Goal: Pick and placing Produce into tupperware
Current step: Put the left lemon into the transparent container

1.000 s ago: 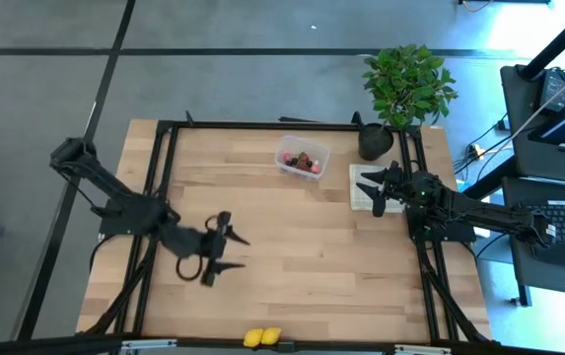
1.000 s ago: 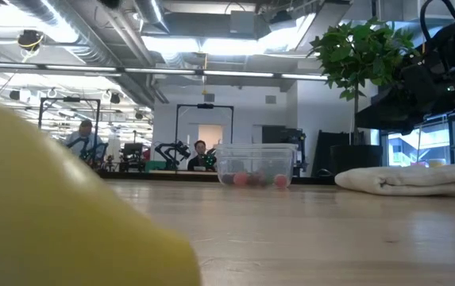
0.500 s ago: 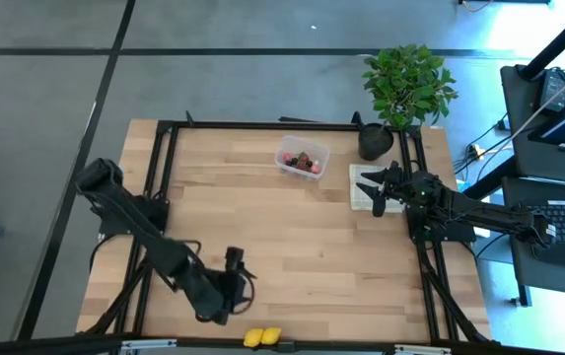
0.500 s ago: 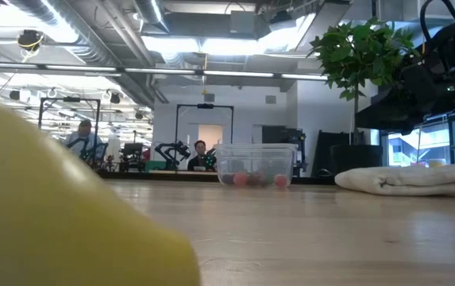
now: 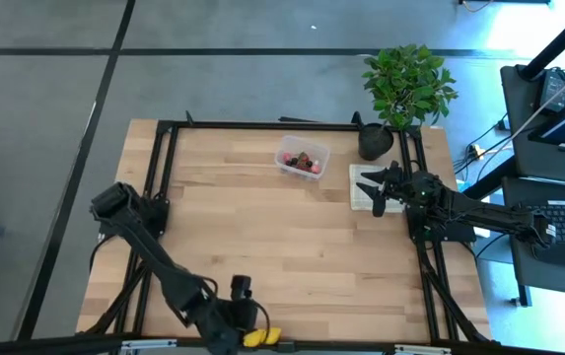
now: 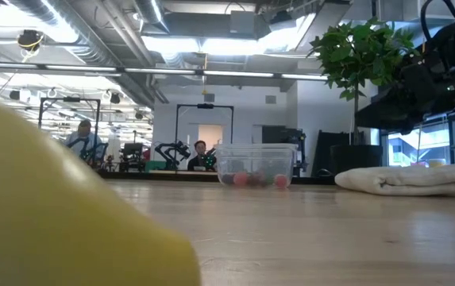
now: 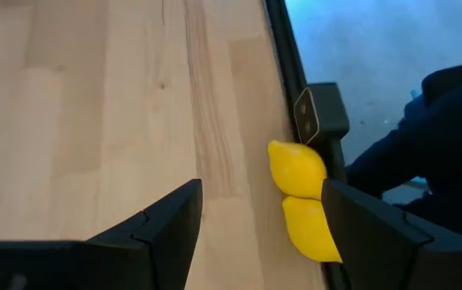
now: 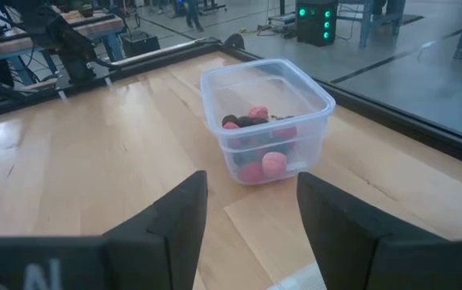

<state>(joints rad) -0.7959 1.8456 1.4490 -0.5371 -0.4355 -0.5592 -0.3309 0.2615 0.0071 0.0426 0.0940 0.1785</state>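
Observation:
Two yellow lemon-like pieces (image 5: 262, 336) lie side by side at the table's near edge, against the black frame rail; the left wrist view shows them as one lemon (image 7: 297, 169) and another (image 7: 310, 229). My left gripper (image 5: 247, 318) hovers open just above and beside them, its fingers (image 7: 170, 229) spread wide, with the lemons near one finger. The clear tupperware (image 5: 302, 158) stands far back with red and dark berries (image 8: 255, 165) inside. My right gripper (image 5: 369, 189) waits open over the cloth, facing the tupperware (image 8: 267, 117).
A beige cloth (image 5: 363, 187) lies under my right gripper, and a potted plant (image 5: 379, 138) stands at the far right corner. Black frame rails (image 7: 283, 56) run along the table's edges. Bare wood (image 5: 292, 247) spreads between the lemons and the tupperware.
My left gripper has swung from the table's left middle toward the near edge, sinking and tipping further down, and now stands by the two lemons. The lemons, the tupperware and my right arm have kept still.

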